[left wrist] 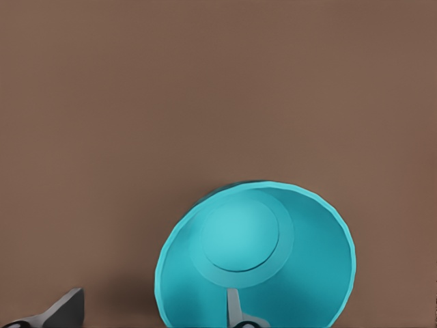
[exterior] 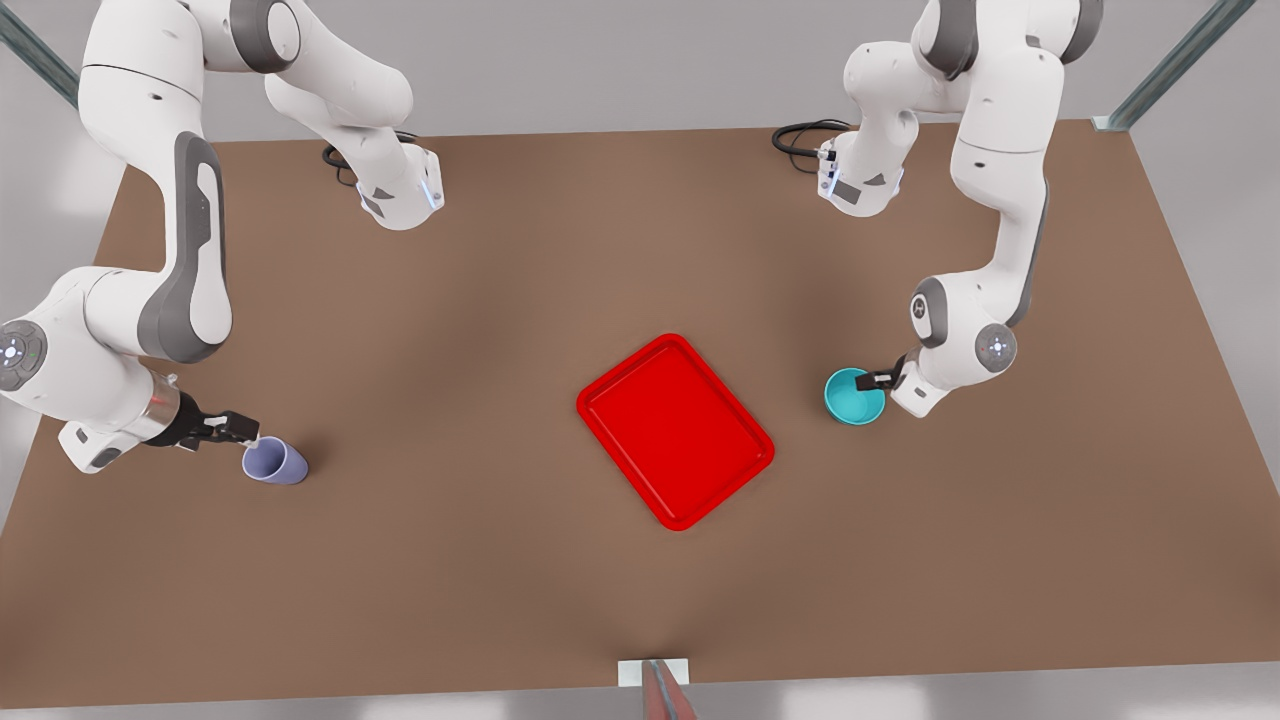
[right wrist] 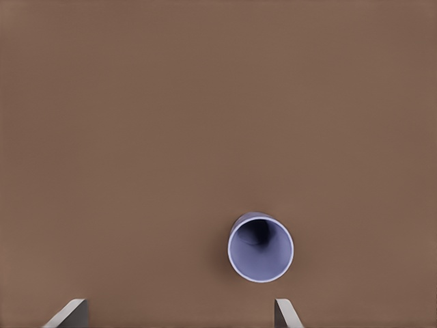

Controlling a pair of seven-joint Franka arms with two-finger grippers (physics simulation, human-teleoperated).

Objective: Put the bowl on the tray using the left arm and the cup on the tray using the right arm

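The left gripper [exterior: 878, 380] sits at the bowl [exterior: 854, 396] on the front view's right, jaws apart, one finger [left wrist: 233, 306] inside the bowl and the other outside its wall. The right gripper [exterior: 243, 428], on the front view's left, holds its jaws wide apart just beside the cup [exterior: 274, 462], touching nothing. Both vessels stand upright on the brown tabletop [exterior: 500, 330], mouths up. Between them, well apart from each, lies the red tray [exterior: 676, 430], its long axis diagonal; nothing stands in between.
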